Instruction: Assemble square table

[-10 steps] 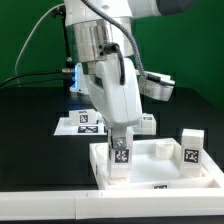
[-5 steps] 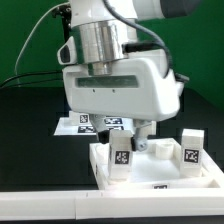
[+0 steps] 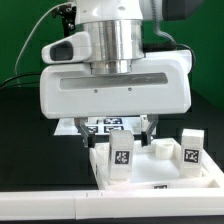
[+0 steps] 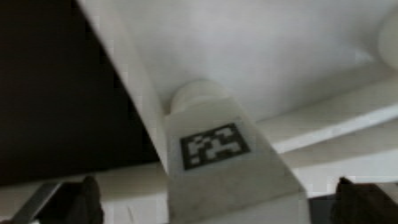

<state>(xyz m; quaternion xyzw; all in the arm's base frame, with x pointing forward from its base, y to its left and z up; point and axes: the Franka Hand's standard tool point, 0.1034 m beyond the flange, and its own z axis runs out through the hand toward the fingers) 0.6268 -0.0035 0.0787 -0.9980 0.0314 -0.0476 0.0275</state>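
The white square table slab [image 3: 160, 172] lies at the exterior view's lower right. A white leg with a tag [image 3: 121, 154] stands upright in its left corner socket. A second tagged leg [image 3: 190, 147] stands at the right corner, and another white piece [image 3: 160, 150] sits between them. My gripper [image 3: 118, 137] hangs just above the left leg, broad side to the camera, fingers spread wide. In the wrist view the leg [image 4: 217, 148] stands between the two dark fingertips [image 4: 71, 200], which do not touch it. The gripper [image 4: 217, 205] is open.
The marker board [image 3: 105, 125] lies behind the slab, partly hidden by the hand. A long white bar [image 3: 50, 205] runs along the front of the table. A green backdrop stands behind the black table surface.
The hand has turned about its vertical axis from narrow side to broad side facing the camera. The left leg stays upright in its socket.
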